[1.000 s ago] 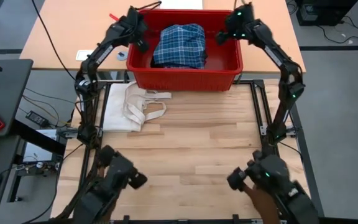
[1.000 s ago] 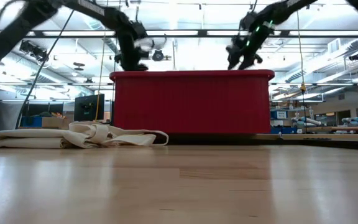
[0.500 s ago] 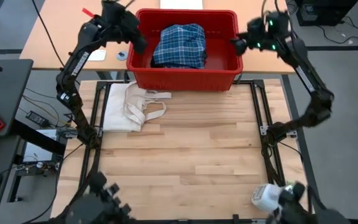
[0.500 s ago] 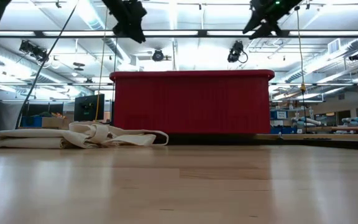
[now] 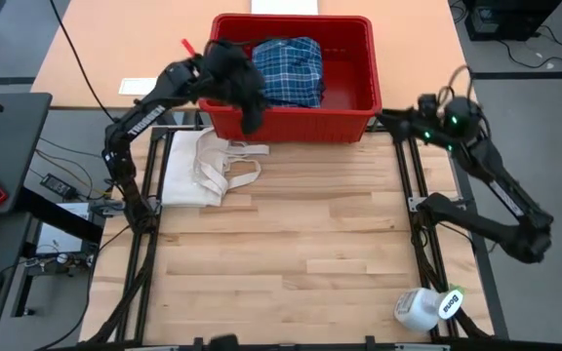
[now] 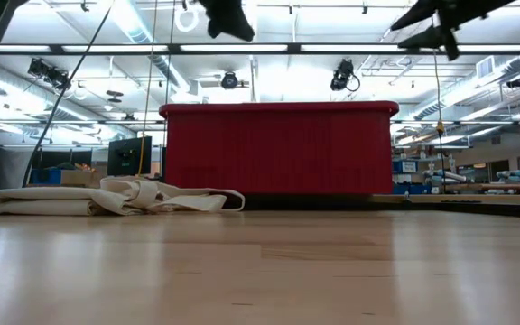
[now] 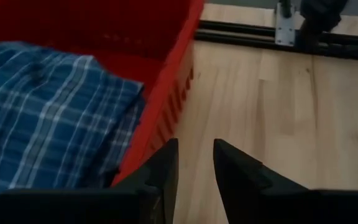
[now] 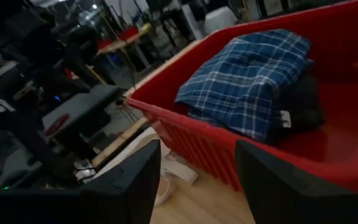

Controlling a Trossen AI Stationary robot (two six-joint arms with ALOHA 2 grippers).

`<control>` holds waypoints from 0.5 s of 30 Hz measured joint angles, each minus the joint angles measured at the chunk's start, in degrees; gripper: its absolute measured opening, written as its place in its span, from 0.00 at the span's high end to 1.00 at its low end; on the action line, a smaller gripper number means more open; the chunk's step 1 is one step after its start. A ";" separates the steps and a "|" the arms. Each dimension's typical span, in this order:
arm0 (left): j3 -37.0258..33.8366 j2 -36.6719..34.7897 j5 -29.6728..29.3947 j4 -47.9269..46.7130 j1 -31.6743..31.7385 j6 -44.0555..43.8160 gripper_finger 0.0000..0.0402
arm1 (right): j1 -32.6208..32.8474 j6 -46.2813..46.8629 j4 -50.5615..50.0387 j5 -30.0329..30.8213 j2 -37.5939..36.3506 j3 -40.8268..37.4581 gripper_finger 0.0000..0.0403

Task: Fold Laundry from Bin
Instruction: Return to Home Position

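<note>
The red bin [image 5: 291, 73] stands at the table's far edge. In it lies the laundry, a blue-and-white plaid shirt [image 5: 283, 68] on top of a black garment [image 8: 303, 102]. My left gripper [image 7: 194, 163] hovers high over the bin's near-left rim [image 7: 166, 106], tilted down, its fingers a narrow gap apart with nothing between them. In the high view this left gripper [image 5: 250, 102] covers part of the rim. My right gripper [image 8: 197, 177] is open and empty. It hangs outside the bin, off its near-right corner [image 5: 388, 119], pointing across at the shirt.
A cream-white cloth with strap loops [image 5: 213, 166] lies flat on the table, left of centre and just in front of the bin. A white bottle [image 5: 427, 307] lies at the near right corner. Bare wood [image 5: 291, 244] fills the middle.
Both grippers have risen from the bin's rim. My left gripper has swung from the bin's left wall toward its near-left rim and tipped upward. My right gripper has drawn back from the bin's right wall toward the table's right and near side. The laundry has not moved.
</note>
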 joint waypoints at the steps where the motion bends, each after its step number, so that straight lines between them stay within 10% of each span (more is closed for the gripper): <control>1: 0.00 -0.04 -0.57 0.04 -1.09 0.00 0.74 | 0.56 0.24 0.00 0.76 -2.02 -1.26 0.47; 15: -10.55 -1.41 -4.00 6.49 -10.42 -5.50 0.74 | 2.52 3.24 4.73 6.23 -19.86 -18.39 0.47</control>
